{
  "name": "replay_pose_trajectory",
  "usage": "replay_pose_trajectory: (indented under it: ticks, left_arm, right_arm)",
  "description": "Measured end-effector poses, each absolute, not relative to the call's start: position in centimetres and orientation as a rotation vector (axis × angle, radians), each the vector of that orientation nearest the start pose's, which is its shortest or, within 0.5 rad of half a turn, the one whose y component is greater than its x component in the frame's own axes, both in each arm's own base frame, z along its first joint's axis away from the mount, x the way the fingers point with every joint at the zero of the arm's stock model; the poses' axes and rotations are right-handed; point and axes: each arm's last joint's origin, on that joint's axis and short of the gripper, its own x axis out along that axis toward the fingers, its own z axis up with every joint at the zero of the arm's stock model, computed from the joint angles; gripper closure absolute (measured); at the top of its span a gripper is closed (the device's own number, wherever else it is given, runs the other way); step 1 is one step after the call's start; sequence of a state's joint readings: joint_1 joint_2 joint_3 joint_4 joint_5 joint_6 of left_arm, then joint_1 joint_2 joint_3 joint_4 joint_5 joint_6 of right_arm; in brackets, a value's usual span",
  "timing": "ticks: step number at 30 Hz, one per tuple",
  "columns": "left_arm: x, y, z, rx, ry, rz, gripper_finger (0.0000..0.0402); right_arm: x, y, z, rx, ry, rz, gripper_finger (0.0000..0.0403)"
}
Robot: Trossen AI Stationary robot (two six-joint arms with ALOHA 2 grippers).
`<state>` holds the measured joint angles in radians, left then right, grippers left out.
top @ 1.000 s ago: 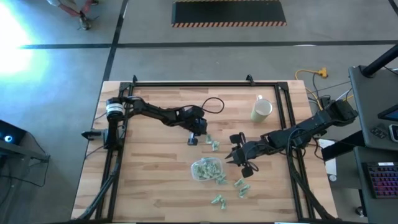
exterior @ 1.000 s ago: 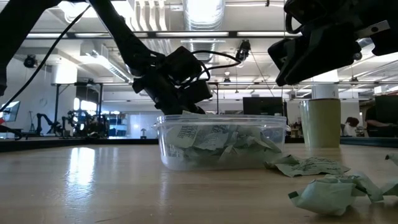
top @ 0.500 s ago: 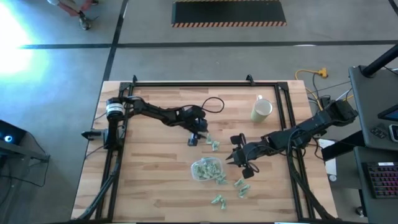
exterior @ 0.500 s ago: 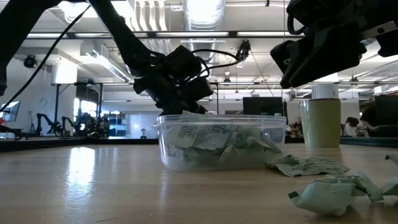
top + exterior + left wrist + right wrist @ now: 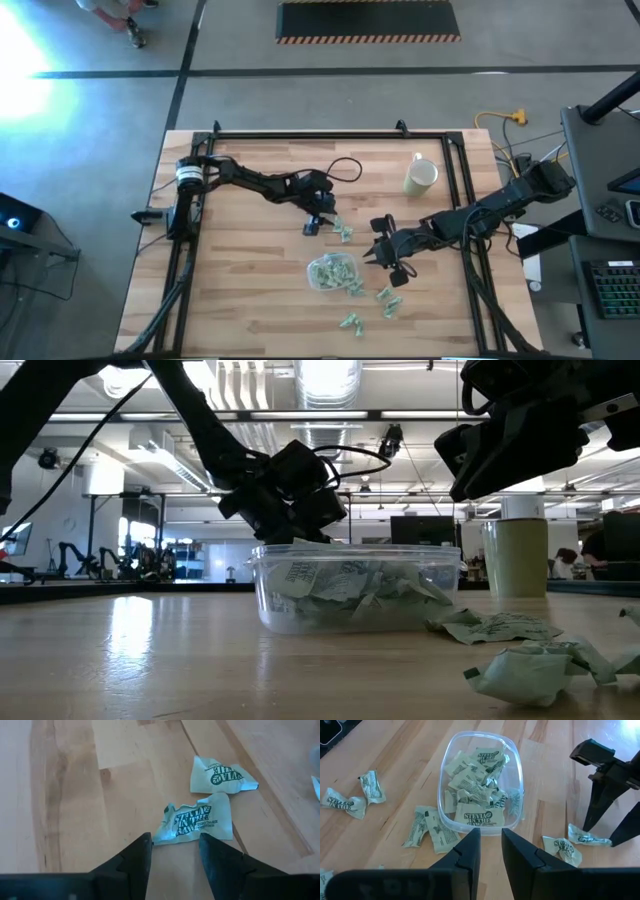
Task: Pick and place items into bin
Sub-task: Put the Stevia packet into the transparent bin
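The bin (image 5: pixel 332 272), a clear oval tub, stands on the table holding several pale-green packets (image 5: pixel 479 816). More packets lie loose: two beyond the bin (image 5: pixel 340 228) and several near it (image 5: pixel 385 300). My left gripper (image 5: pixel 320 220) hovers low and open just short of one printed packet (image 5: pixel 200 820), with a second packet (image 5: pixel 222 774) farther off. Whether its left fingertip (image 5: pixel 145 840) touches the near packet's corner, I cannot tell. My right gripper (image 5: pixel 490 837) hangs above the table on the bin's right side, its fingers a narrow gap apart with nothing between them.
A cream mug (image 5: pixel 421 177) stands at the far right of the table. A black metal frame (image 5: pixel 300 135) runs round the table's edges. Bare wood lies to the left of the bin (image 5: pixel 240 270).
My left gripper has shifted slightly toward the table's right edge, staying low beyond the bin. The packets and the bin lie where they were.
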<state>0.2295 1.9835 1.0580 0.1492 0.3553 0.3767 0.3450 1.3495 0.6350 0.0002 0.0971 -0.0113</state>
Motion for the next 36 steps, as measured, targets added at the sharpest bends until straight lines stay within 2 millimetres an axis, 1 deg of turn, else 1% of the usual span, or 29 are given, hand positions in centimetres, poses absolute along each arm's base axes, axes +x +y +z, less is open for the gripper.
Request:
replay_pose_trajectory:
  ticks: [10, 16, 22, 36]
  left_arm:
    - [38.29, 7.92, 12.14, 0.115, 0.683, -0.247, 0.0249]
    - [38.3, 8.34, 12.26, 0.109, 0.674, -0.239, 0.0249]
    - [38.51, 8.45, 12.61, 0.079, 0.611, -0.314, 0.0249]
    - [38.62, 8.51, 12.59, 0.098, 0.598, -0.304, 0.0249]
  right_arm:
    - [24.51, 8.5, 18.24, -0.175, 0.695, 0.244, 0.0335]
    - [24.51, 8.5, 18.25, -0.179, 0.694, 0.245, 0.0335]
    - [24.51, 8.5, 18.26, -0.185, 0.692, 0.247, 0.0335]
    - [24.57, 8.52, 18.31, -0.187, 0.683, 0.248, 0.0335]
